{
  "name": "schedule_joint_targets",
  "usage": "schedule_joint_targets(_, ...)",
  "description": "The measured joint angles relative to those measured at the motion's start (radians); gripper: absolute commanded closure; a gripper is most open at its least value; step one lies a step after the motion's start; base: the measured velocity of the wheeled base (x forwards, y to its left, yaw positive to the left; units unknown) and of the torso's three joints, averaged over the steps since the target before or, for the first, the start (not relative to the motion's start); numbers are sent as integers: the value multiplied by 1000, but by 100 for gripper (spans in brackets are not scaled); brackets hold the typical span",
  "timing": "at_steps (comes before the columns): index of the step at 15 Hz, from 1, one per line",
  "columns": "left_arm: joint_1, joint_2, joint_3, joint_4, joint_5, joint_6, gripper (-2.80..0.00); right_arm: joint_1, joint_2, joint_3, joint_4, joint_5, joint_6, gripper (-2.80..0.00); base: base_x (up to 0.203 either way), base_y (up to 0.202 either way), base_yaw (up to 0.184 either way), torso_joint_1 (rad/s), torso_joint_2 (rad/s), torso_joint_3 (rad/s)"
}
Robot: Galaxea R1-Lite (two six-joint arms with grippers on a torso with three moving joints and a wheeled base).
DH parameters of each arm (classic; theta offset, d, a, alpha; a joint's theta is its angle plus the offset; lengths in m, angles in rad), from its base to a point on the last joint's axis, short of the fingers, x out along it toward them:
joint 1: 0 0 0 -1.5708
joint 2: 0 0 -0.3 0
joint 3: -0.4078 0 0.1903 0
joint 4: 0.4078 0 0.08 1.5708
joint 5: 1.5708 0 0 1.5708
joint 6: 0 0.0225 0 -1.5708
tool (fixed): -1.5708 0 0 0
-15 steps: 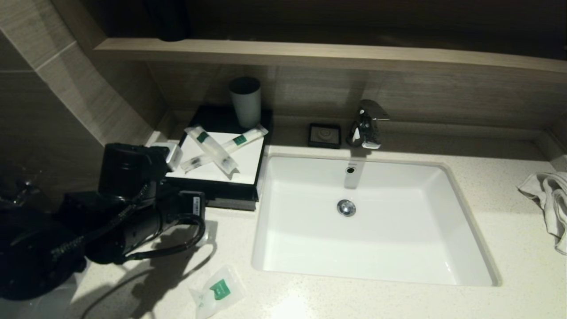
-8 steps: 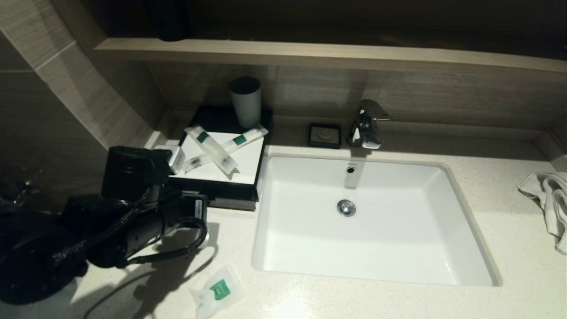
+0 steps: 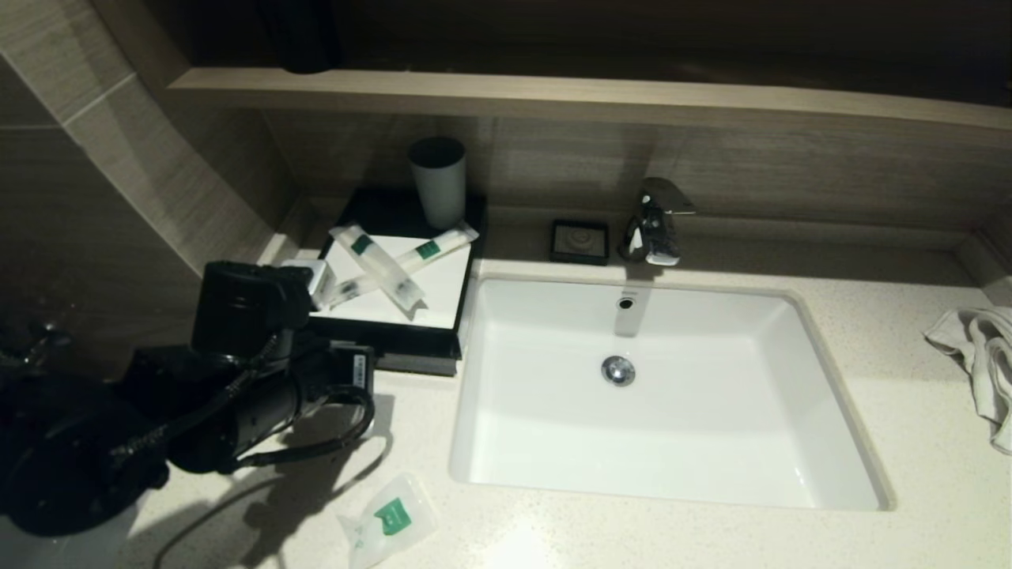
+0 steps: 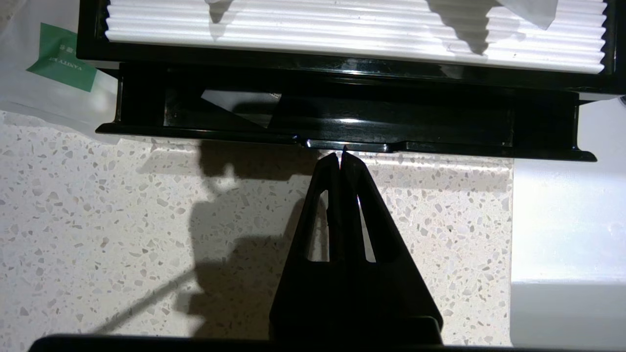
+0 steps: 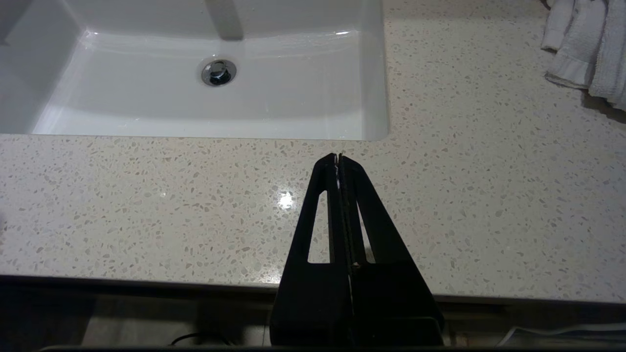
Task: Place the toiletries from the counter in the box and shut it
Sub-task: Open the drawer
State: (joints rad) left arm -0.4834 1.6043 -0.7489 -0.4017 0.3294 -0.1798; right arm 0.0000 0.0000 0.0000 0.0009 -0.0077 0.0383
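Observation:
The black box (image 3: 411, 341) with a white ribbed liner (image 3: 395, 296) stands on the counter left of the sink. Two white tubes with green bands (image 3: 378, 265) lie crossed on the liner. A sachet with a green label (image 3: 387, 521) lies on the front counter. Another packet with a green label (image 4: 58, 63) lies against the box's left side. My left gripper (image 4: 341, 155) is shut and empty, its tips at the box's glossy black front lip (image 4: 352, 145). My right gripper (image 5: 338, 157) is shut and empty over the front counter; it does not show in the head view.
A white sink (image 3: 838, 395) fills the middle, with a chrome tap (image 3: 652, 225) and a black soap dish (image 3: 579, 241) behind it. A grey cup (image 3: 437, 182) stands at the back of the box. A white towel (image 3: 980, 356) lies at the far right.
My left arm has shifted slightly right and toward the box front. Nothing else has moved.

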Motion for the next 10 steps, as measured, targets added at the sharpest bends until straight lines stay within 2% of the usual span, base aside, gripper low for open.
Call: schedule_joint_targets(10, 0, 33, -6, -32, 0, 0, 0, 0, 0, 0, 0, 0, 0, 0, 0, 0, 0, 0, 0, 0)
